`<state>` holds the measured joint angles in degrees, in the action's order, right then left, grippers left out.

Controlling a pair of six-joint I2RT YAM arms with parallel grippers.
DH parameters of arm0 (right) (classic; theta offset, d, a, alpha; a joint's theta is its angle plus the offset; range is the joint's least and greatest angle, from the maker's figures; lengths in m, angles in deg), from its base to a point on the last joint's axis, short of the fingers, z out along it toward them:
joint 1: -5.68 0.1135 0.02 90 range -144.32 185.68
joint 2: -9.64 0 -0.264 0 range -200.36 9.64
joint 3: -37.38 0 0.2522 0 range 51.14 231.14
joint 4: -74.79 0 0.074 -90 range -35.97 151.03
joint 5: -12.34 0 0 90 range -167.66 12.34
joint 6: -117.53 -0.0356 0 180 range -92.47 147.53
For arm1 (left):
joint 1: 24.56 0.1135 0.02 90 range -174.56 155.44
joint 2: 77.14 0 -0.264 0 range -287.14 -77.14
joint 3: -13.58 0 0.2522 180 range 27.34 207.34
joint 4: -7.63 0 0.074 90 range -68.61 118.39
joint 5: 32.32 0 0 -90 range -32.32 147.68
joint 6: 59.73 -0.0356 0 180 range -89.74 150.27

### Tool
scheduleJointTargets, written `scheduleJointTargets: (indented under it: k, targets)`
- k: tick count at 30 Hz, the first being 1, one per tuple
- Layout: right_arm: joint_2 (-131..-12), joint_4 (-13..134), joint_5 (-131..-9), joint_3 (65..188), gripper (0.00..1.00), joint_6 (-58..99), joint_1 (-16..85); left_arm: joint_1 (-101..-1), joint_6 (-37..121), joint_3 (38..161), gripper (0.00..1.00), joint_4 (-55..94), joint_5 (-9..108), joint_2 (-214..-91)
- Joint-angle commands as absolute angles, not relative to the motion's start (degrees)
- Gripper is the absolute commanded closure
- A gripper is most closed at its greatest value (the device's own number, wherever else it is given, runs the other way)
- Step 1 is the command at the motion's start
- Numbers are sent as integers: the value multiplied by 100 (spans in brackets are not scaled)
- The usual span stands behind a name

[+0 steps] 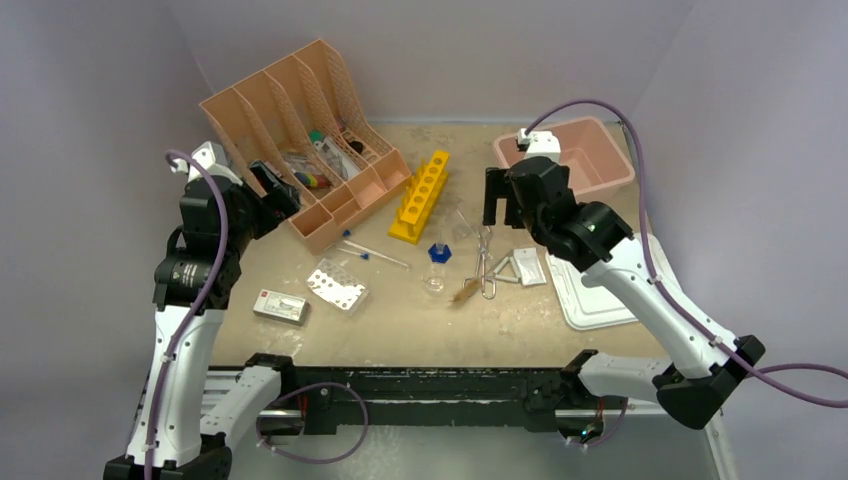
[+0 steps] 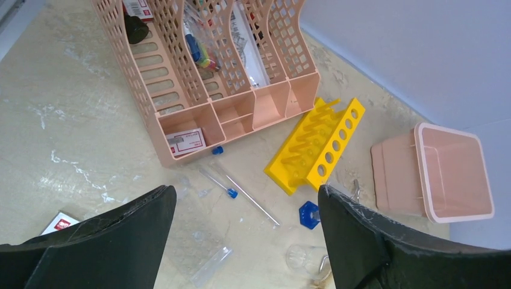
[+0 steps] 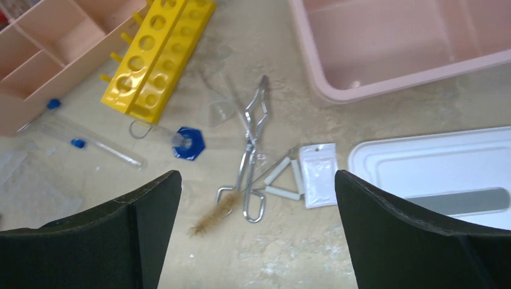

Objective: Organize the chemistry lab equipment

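The tongs (image 3: 249,144) are shiny metal, the yellow rack (image 3: 158,57) at the upper left is smooth plastic, and the tan table (image 3: 289,259) looks dull and scuffed.

Peach slotted organizer (image 1: 340,75) far left, yellow rack (image 1: 420,195) beside it, pink tub (image 1: 590,160) far right, white lid (image 1: 600,295) nearer.

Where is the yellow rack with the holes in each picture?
Top external: yellow rack mid-table, right of the peach organizer.
Left wrist: rack at centre, right of the organizer.
Right wrist: rack at top left.
Shared landmark: the blue cap beside it, in all three.
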<state>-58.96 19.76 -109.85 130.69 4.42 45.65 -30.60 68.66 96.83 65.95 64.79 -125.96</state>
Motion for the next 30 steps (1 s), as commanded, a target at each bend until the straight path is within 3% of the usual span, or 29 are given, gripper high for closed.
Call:
scheduleJointTargets:
  k: [1, 7, 13, 25, 30]
  targets:
    - [-5930, 2488, -9735, 12827, 2, 140, 4514, -3080, 6842, 9610, 12, 6111, 6382, -12508]
    - [-6370, 2832, -9244, 12514, 4, -264, 4509, -3081, 6732, 9304, 11, 5682, 6068, -12437]
    - [-7030, 3260, -9025, 12304, 10, 58, 4508, -3080, 6831, 8939, 3, 4526, 5957, -12269]
    - [-8013, 3760, -9302, 12937, 17, 621, 4516, -3085, 6975, 8465, 4, 3572, 5626, -12939]
    - [-8067, 3717, -9470, 13387, 22, 1191, 4629, -3081, 7148, 8300, 7, 3882, 6141, -13082]
